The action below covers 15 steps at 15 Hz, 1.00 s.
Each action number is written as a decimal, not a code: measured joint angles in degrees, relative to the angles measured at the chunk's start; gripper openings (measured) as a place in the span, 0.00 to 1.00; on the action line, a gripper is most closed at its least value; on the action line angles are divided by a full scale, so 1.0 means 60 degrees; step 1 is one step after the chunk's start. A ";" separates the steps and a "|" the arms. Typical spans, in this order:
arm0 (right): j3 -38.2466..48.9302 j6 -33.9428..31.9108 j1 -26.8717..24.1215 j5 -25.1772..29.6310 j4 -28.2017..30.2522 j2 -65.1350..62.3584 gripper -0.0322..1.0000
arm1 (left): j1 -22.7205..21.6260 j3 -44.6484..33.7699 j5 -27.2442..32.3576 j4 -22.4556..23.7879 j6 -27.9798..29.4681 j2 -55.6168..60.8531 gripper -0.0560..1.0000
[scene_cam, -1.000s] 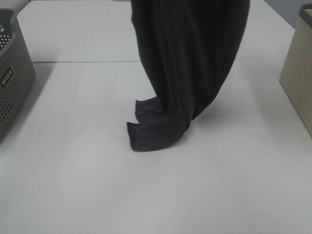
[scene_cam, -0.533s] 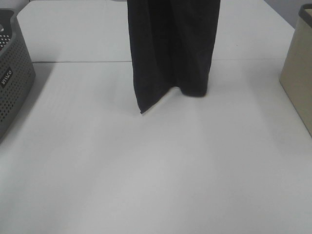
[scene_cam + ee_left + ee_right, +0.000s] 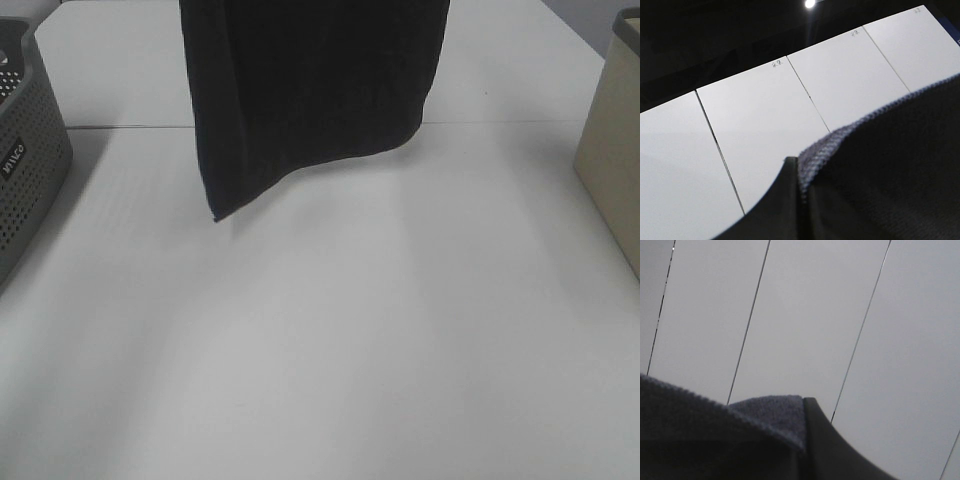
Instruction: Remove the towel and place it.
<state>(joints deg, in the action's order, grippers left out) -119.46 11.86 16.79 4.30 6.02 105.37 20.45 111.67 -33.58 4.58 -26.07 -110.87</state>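
1. We've got the large dark charcoal terry towel [image 3: 310,100] hanging spread wide over the far middle of the white table [image 3: 330,350]. Its top edge runs out of the high view, so both grippers sit above that picture.
2. Look at the bottom hem, it slants. The left corner dips lowest, the right side rides higher, and the hem looks clear of the tabletop.
3. On the left wrist camera we see the left gripper [image 3: 801,190] clenched on a looped edge of the towel, with cloth bunched against its dark finger [image 3: 785,200].
4. Same on the other side: the right gripper [image 3: 800,460] is clamped on a terry fold, pressed to its dark finger [image 3: 825,450].
5. A grey perforated plastic basket [image 3: 25,170] stands at the left edge and a beige box-like container [image 3: 612,160] at the right. The towel hangs between them, well apart from both.
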 joint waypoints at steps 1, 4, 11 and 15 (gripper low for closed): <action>0.0000 0.0000 0.0000 -0.0277 0.0000 0.0220 0.04 | 0.0000 0.0659 0.0095 0.0000 0.0000 -0.0439 0.05; 0.0000 0.0000 0.0000 -0.0716 0.0000 0.0468 0.04 | -0.0172 0.2053 0.0535 0.0286 -0.0143 -0.1451 0.05; -0.0344 0.0000 0.0000 -0.1881 0.0000 0.1394 0.04 | -0.0955 0.4545 0.0783 0.0735 0.0487 -0.3457 0.05; -0.0773 -0.0248 0.0000 -0.1795 0.0000 0.1786 0.04 | -0.0964 0.4708 0.1155 0.1098 0.0649 -0.3762 0.05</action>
<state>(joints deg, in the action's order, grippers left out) -124.10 10.37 16.79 -6.47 6.02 116.08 14.67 139.92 -26.64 11.17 -22.17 -133.44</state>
